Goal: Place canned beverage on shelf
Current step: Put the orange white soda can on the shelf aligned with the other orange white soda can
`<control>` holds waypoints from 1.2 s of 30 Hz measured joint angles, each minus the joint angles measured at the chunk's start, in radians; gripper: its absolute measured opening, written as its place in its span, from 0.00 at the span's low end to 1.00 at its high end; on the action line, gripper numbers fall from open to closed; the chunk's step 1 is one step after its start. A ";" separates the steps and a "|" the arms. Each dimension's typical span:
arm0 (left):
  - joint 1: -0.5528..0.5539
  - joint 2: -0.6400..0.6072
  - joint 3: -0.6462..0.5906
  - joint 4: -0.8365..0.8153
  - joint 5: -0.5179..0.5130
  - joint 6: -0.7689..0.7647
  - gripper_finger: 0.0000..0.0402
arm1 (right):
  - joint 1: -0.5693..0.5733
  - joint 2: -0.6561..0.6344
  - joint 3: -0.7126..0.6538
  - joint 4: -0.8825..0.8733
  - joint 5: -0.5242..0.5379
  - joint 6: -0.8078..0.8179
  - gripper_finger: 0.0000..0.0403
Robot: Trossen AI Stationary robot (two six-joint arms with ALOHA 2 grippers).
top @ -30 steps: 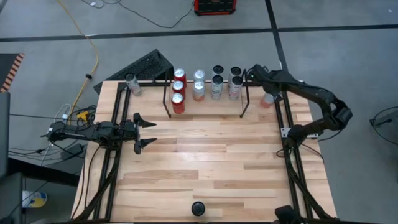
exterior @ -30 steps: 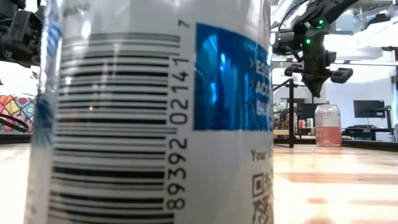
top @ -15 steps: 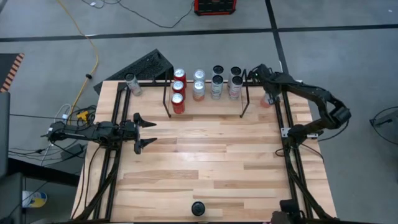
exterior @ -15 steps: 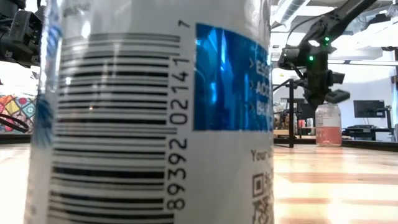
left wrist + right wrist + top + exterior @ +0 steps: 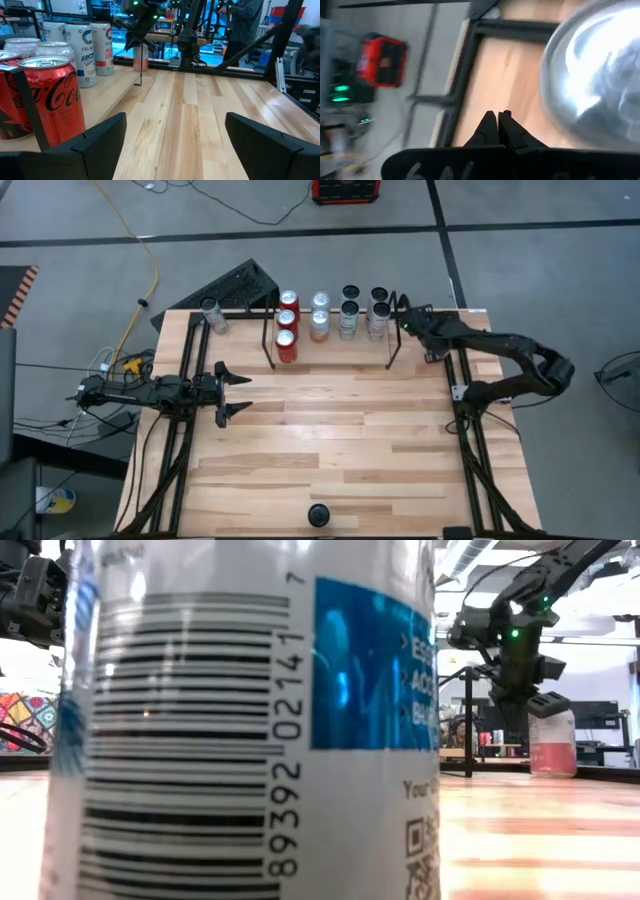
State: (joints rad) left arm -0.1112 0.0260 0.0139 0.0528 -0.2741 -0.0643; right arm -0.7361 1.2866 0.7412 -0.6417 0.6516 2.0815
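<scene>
High view: my left gripper (image 5: 238,393) idles splayed at the table's left; my right gripper (image 5: 407,317), clenched on nothing, sits beside the shelf's (image 5: 330,330) right end.

Low view: pink can (image 5: 552,742) stands on the table (image 5: 520,830), touching the right gripper.

Right wrist view: fingertips (image 5: 497,122) pressed together beside the can's top.

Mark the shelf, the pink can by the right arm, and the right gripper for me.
shelf (image 5: 270,340), high view: its left upright rod.
pink can (image 5: 552,745), low view: middle of its side.
right gripper (image 5: 498,122), right wrist view: where the shut fingertips meet.
</scene>
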 joint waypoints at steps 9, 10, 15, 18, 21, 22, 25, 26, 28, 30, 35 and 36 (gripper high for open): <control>0.000 0.000 0.000 0.000 0.000 0.000 0.81 | 0.101 -0.061 0.002 0.029 0.179 0.050 0.00; 0.000 0.000 0.000 0.000 0.000 0.000 0.81 | 0.087 -0.072 0.002 0.020 0.188 0.044 0.00; 0.000 0.000 0.000 0.000 0.000 0.000 0.81 | 0.013 -0.107 0.003 -0.019 0.214 0.035 0.00; 0.000 0.000 0.000 0.000 0.000 0.000 0.81 | -0.020 -0.132 0.003 -0.017 0.214 0.038 0.00; 0.000 0.000 0.000 0.000 0.000 0.000 0.81 | -0.054 -0.158 0.003 -0.048 0.222 0.038 0.00; 0.000 0.000 0.000 0.000 0.000 0.000 0.81 | -0.066 -0.165 0.003 -0.064 0.223 0.038 0.00; 0.000 0.000 0.000 0.000 0.001 0.000 0.81 | -0.098 -0.187 0.004 -0.124 0.222 0.039 0.00; 0.000 0.000 0.000 0.000 0.001 0.000 0.81 | -0.106 -0.191 0.004 -0.142 0.220 0.039 0.00; 0.000 0.000 0.000 0.000 0.001 0.000 0.81 | -0.119 -0.194 0.004 -0.166 0.207 0.043 0.00; 0.000 0.000 0.000 0.000 0.001 0.000 0.81 | -0.125 -0.195 0.004 -0.172 0.195 0.043 0.00; 0.000 0.000 0.000 0.000 0.001 0.000 0.81 | -0.123 -0.193 0.004 -0.167 0.180 0.019 0.00; 0.000 0.000 0.000 0.000 0.001 0.000 0.81 | -0.123 -0.193 0.004 -0.166 0.168 0.012 0.00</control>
State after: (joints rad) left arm -0.1116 0.0257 0.0139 0.0528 -0.2733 -0.0643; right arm -0.8594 1.0935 0.7448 -0.8079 0.8196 2.0930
